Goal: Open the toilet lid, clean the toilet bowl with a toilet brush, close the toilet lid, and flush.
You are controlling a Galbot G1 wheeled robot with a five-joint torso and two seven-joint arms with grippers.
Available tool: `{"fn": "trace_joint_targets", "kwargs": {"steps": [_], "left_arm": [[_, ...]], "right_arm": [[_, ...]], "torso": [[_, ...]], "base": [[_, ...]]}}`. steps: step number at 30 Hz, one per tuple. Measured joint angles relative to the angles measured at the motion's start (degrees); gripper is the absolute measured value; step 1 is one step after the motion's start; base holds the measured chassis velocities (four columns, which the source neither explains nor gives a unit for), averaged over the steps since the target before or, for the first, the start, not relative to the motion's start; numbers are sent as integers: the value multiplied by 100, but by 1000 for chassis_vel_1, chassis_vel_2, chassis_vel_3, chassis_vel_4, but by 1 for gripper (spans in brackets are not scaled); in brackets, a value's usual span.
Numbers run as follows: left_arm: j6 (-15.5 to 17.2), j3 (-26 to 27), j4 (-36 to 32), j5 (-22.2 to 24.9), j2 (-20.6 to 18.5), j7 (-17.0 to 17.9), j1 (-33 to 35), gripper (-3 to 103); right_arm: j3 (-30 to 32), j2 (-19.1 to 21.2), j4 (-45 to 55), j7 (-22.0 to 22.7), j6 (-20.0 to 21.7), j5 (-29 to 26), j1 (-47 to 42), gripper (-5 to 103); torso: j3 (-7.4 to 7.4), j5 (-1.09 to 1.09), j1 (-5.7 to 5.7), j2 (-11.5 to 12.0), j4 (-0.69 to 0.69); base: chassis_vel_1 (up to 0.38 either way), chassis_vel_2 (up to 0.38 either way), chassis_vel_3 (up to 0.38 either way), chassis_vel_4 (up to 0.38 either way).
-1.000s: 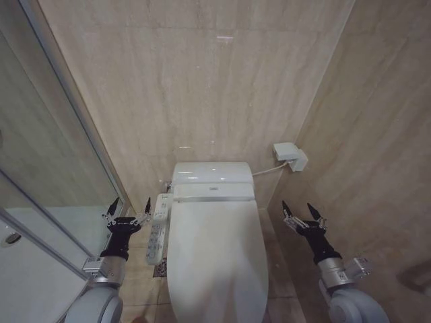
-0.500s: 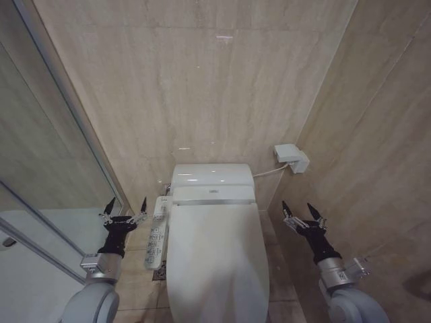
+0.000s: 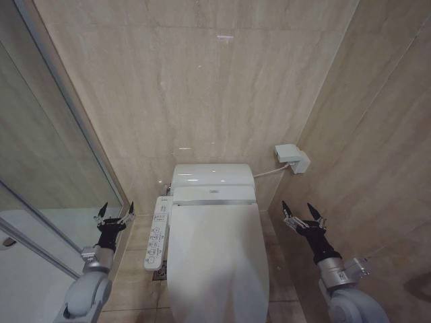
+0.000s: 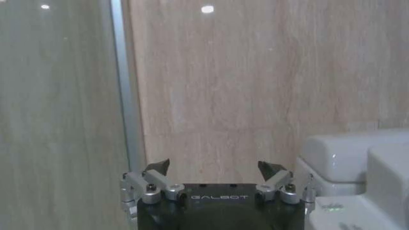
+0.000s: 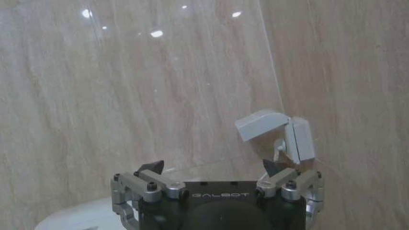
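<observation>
The lid (image 3: 217, 259) is seen lying closed over the bowl (image 3: 176, 306), between the two grippers. The left gripper (image 3: 115, 210) is held with its fingers spread and empty, beside the glass partition (image 3: 47, 161); the button panel (image 3: 156, 232) lies just to its right, and the lid beyond that. The right gripper (image 3: 301, 211) is likewise held open and empty, near the side wall, with the lid to its left and apart from it. A white wall box (image 3: 291, 157) is mounted above and ahead of the right gripper.
</observation>
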State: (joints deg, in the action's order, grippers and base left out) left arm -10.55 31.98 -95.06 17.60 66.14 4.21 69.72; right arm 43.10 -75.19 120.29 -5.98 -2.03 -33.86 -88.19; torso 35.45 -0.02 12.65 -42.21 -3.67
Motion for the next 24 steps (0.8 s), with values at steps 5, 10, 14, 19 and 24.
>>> {"fn": "trace_joint_targets", "kwargs": {"steps": [5,10,14,19,24], "left_arm": [[-150,-232,720,105,-244,-140,-663,92],[-406,-529,1521,166,-519,-366,-1296,66],[-659,-786,2100,181,-692,-542,-1681,66],[-835,-1088,2689,231,-772,-759,-2145,38],[-791,-1356,2784,285,-697,-990,-2450,12]], "right_arm": [[0,0,0,1,0,0,0,100],[0,0,0,1,0,0,0,100],[0,0,0,0,0,0,0,100],[0,0,0,1,0,0,0,100],[0,0,0,1,0,0,1,100]], "torso": [[0,0,0,0,1],[1,0,1,0,0],[1,1,1,0,1],[0,1,0,0,1],[0,4,0,0,0]], "base": [[0,0,0,0],[0,0,0,0],[0,0,0,0],[0,0,0,0],[0,0,0,0]]}}
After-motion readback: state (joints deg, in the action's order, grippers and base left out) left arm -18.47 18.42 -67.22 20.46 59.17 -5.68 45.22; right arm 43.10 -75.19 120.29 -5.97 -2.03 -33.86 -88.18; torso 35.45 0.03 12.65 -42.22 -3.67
